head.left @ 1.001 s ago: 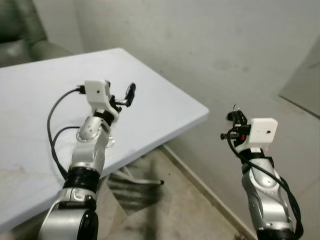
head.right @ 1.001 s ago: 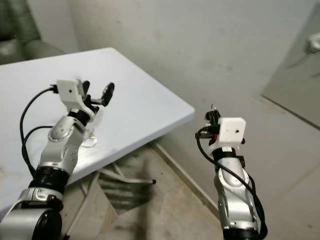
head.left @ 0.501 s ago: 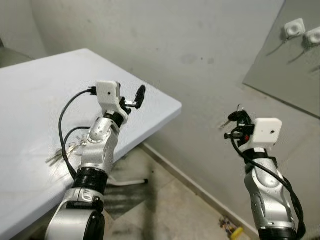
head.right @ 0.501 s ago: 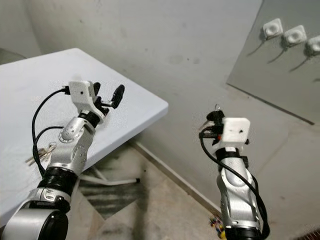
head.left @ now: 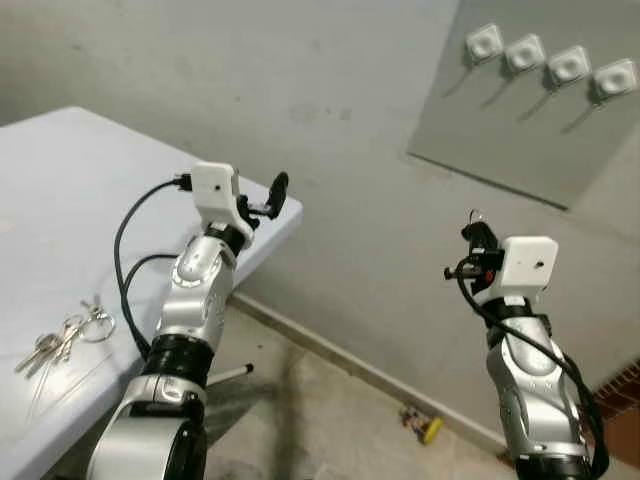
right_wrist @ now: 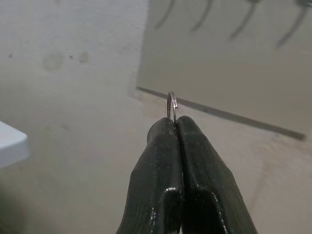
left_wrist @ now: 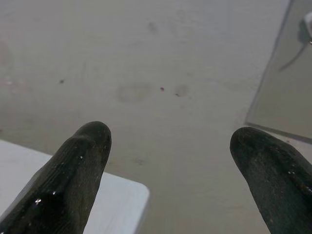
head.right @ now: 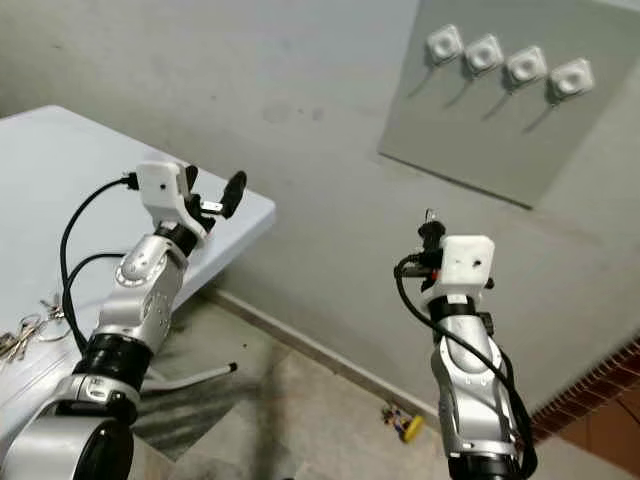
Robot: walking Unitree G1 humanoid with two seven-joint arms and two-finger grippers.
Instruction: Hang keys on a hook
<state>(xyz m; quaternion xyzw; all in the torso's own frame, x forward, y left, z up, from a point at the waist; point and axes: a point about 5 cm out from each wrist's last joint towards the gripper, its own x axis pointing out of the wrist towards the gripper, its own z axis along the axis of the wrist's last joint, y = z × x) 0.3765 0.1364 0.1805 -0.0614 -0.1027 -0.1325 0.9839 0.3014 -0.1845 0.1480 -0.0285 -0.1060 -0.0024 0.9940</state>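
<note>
The right gripper is clamped on a key ring, held up in front of the wall, well below and apart from the grey board carrying four white hooks at the far right. So the pickup looks done; reaching and hanging remain. The left gripper is spread wide with nothing between its fingers, above the table, where another bunch of keys lies at the near left.
</note>
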